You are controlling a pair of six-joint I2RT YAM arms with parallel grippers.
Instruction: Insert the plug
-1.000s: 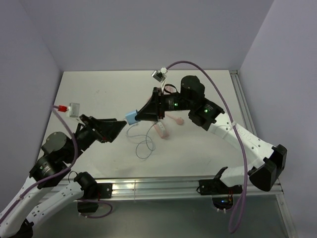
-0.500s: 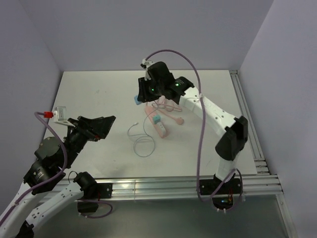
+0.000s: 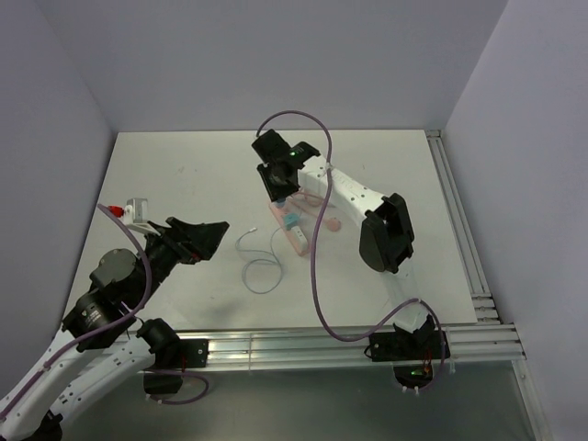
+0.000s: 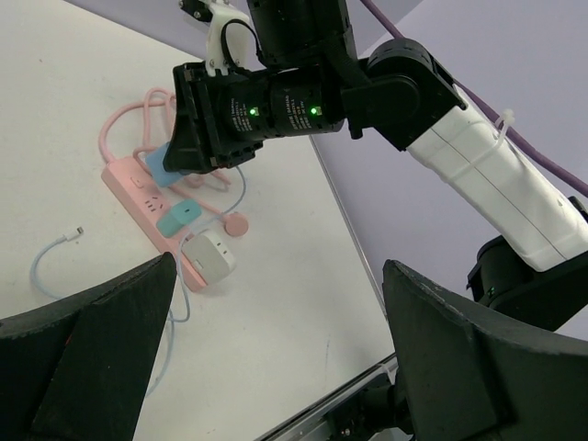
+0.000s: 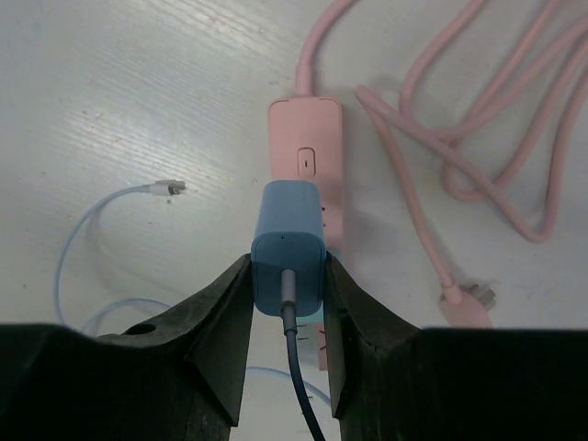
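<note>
My right gripper (image 3: 278, 190) is shut on the light-blue plug (image 5: 288, 243), pinched at both sides, with a thin wire trailing from its back. It holds the plug just above the switch end of the long pink power strip (image 5: 305, 129), which lies at the table's middle (image 3: 299, 237). The left wrist view shows the held plug (image 4: 161, 165) close over the strip (image 4: 138, 188). I cannot tell whether its prongs touch the strip. My left gripper (image 3: 209, 234) is open and empty, to the left of the strip.
A teal plug (image 4: 179, 216) and a white adapter (image 4: 209, 255) sit in the strip. The strip's pink cord (image 5: 496, 138) coils to the right. A thin pale cable (image 3: 260, 266) loops on the table in front, its connector end (image 5: 170, 187) loose.
My right gripper has carried the plug from left of the strip, back and down over the strip's far end. My left gripper has shifted slightly and stays open.
</note>
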